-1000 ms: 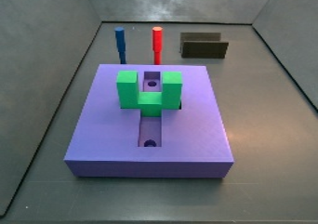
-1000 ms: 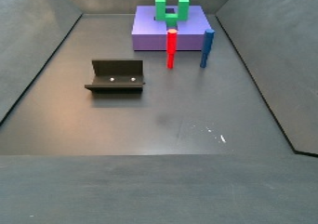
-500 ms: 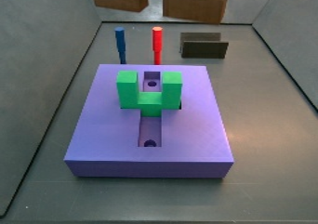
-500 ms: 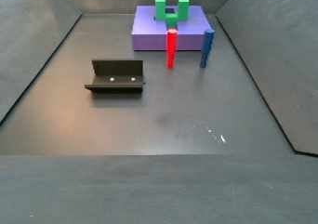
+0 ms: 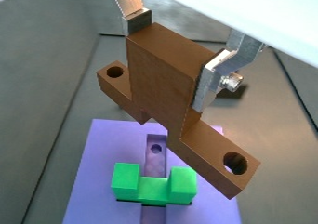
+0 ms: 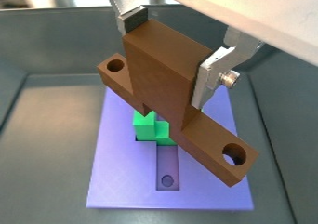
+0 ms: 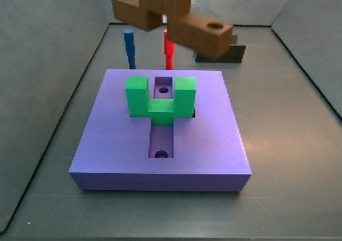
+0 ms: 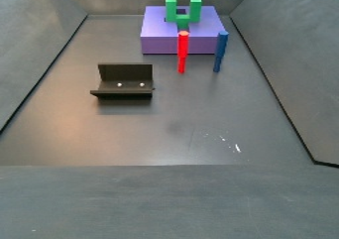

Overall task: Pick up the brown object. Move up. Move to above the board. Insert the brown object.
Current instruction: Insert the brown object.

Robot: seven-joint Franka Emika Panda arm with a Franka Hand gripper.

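Note:
My gripper [image 5: 177, 49] is shut on the upright block of the brown object [image 5: 162, 74], a wood-brown bar with a round hole at each end. It shows the same way in both wrist views, with the gripper [image 6: 174, 49] round the piece [image 6: 162, 70]. The piece hangs in the air above the far end of the lavender board [image 5: 110, 146]. The board's slot [image 6: 165, 168] and green U-shaped block [image 6: 152, 128] lie below it. In a side view the brown object [image 7: 201, 30] hangs above the board [image 7: 107, 135]; the gripper itself is above the picture's edge.
A blue peg [image 7: 130, 47] and a red peg [image 7: 170, 49] stand just beyond the board. The dark fixture [image 7: 230, 54] stands behind, partly hidden by the brown object; it also shows in a side view [image 8: 125, 81]. Grey walls ring the floor.
The brown object has come down into a side view: just showing one second ago, at the top edge half a second ago, now lower and nearer the board.

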